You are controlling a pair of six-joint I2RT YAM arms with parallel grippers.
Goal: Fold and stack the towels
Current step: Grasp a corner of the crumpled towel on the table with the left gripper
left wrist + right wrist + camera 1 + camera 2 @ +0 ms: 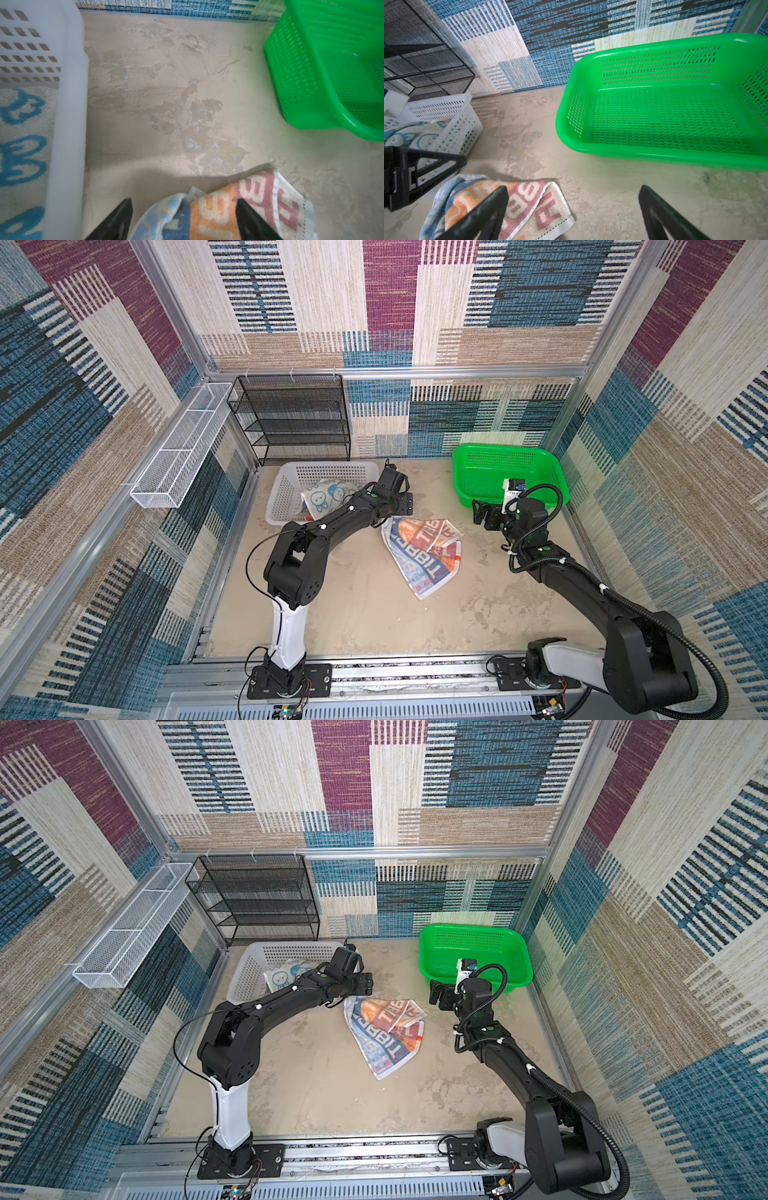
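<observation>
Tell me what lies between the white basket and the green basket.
Only bare tabletop, plain in the left wrist view; the striped towel lies just short of that gap, with the open left gripper over its edge.

A striped towel [420,560] of orange, blue and brownish-red with white letters; white towel [328,495] with blue faces, perhaps rabbits; green basket [494,456].
</observation>
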